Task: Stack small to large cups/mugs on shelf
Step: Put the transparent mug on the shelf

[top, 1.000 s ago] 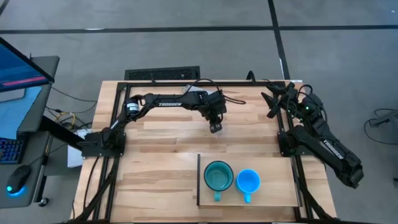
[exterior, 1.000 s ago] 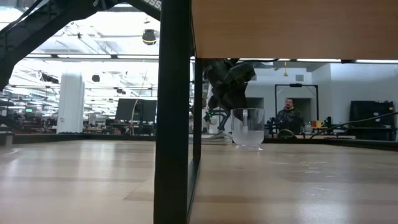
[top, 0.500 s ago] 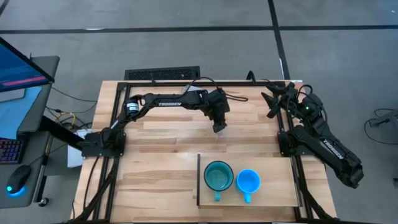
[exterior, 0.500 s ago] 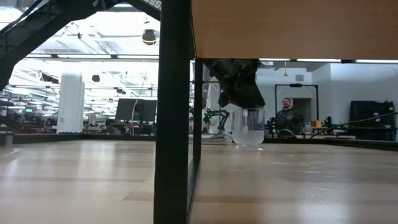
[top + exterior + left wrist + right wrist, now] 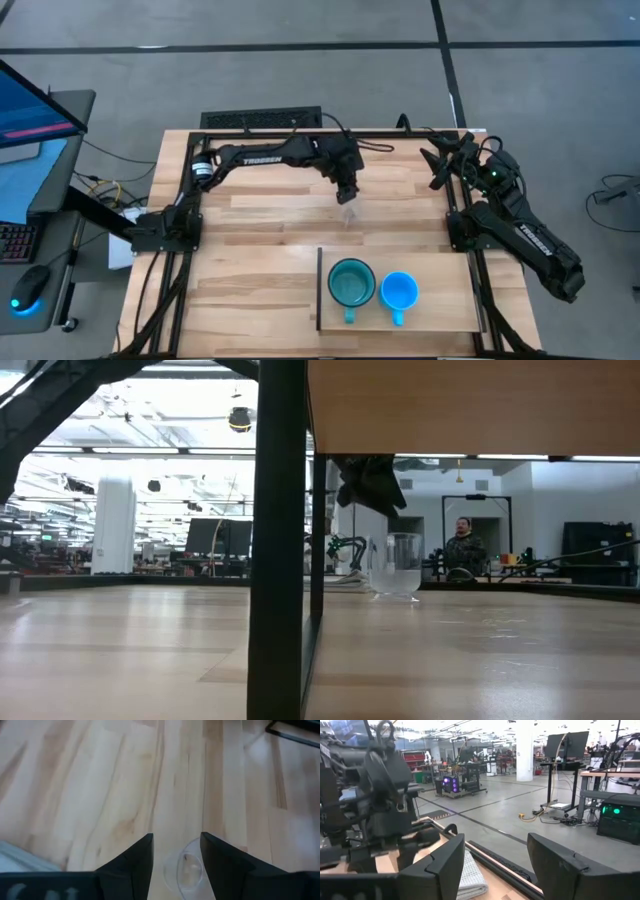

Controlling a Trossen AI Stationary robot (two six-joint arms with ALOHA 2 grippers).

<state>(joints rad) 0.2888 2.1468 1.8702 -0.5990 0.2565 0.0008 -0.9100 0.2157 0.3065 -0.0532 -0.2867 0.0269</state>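
Observation:
The small clear cup [image 5: 350, 213] stands upright on its base on the slatted tabletop, toward the far side; it also shows in the low view [image 5: 396, 565]. My left gripper [image 5: 347, 190] hovers open just above it and slightly toward the far edge. In the left wrist view the clear cup [image 5: 184, 870] shows between my two fingers, apart from them. The teal mug [image 5: 351, 283] and the blue mug [image 5: 398, 291] sit side by side on the pale shelf board [image 5: 440, 265]. My right gripper [image 5: 440, 163] waits open at the far right corner.
The shelf's thin dark upright edge [image 5: 319, 290] stands on its left side and blocks part of the low view [image 5: 280, 540]. A grey folded cloth [image 5: 472, 875] lies near the middle of the far edge. A person [image 5: 465, 545] stands in the room beyond. Bare tabletop lies left of the shelf.
My left gripper has risen and drawn back toward the far edge, off the clear cup it stood over. The cup has stayed upright on the table and now shows uncovered in the high view.

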